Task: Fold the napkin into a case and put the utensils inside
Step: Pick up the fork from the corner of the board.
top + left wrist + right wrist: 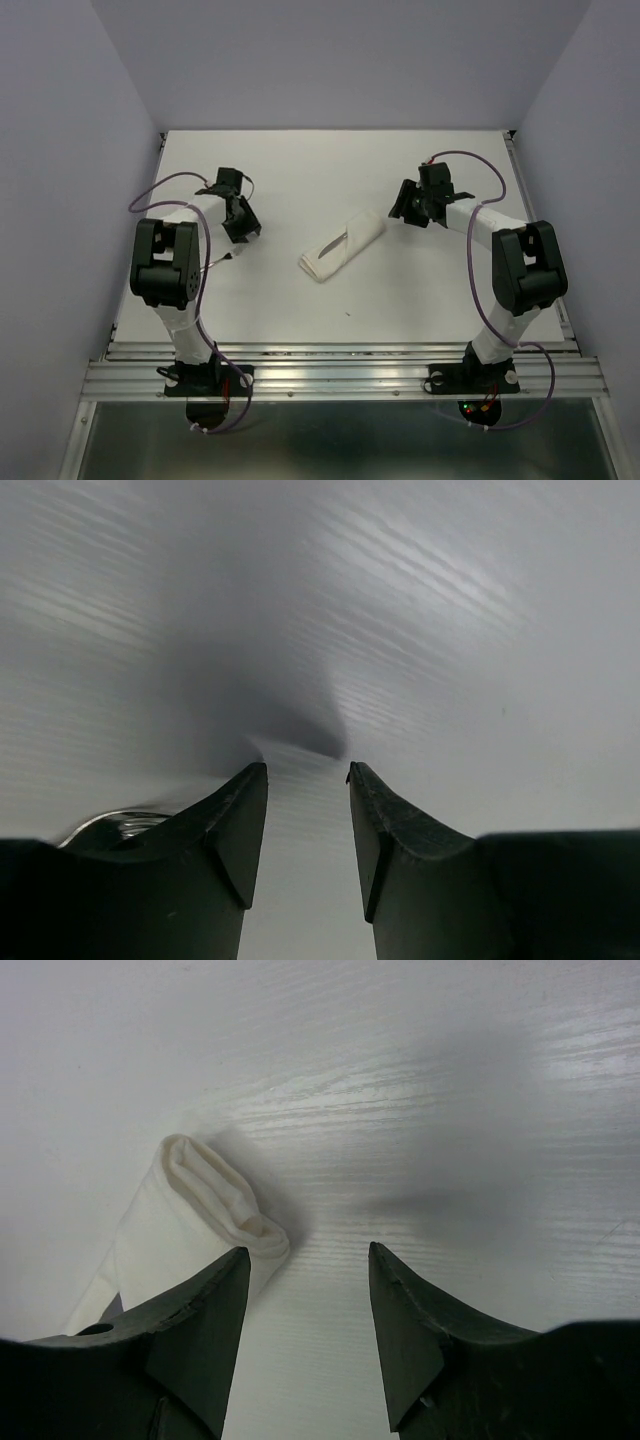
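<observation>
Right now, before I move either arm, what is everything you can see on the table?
folded napkin: one, white, a narrow pocket lying diagonally mid-table, between the two grippers
utensil: at least one, silver, showing along the folded napkin's opening; exact count cannot be told
metal piece: one, shiny silver, at the lower left edge of the left wrist view beside the finger; too little shows to name it
table: one, white
left gripper: one, black, left of the folded napkin, open, nothing between the fingers
right gripper: one, black, at the folded napkin's far right end, open, nothing between the fingers
</observation>
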Robot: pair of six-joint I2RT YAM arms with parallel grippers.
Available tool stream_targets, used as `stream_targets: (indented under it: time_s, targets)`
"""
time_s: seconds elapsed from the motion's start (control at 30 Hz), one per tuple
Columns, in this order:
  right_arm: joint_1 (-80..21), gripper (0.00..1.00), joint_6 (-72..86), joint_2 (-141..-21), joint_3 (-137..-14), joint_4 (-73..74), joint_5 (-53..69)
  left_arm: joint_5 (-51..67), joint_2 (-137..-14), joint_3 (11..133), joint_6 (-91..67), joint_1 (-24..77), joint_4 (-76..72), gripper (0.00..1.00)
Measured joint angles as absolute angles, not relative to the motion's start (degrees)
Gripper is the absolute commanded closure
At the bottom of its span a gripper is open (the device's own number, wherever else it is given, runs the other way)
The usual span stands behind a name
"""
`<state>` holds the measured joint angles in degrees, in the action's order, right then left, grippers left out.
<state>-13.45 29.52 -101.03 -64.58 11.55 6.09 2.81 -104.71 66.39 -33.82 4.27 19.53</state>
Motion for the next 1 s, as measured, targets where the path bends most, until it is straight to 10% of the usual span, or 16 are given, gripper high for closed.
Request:
stream_targets:
  time_s: [0.47,0.63,1.0]
  targets:
    - [-13.45,0.43,29.52,-101.03,-64.60,11.57,6.13,-5.89,-91.55,63.18,-34.70,10.20,34.11,0.47]
    - [-13.45,0.43,29.54,-101.03,-64.60,11.57,6.63,-8.21,-78.50,58.81,-44.25,1.19,32.93,0.18]
    - [-13.45,0.43,29.54,-101.01,-64.60,11.53,8.54,-6.59,-86.78,55.90,-56.82,0.32,32.42,0.27]
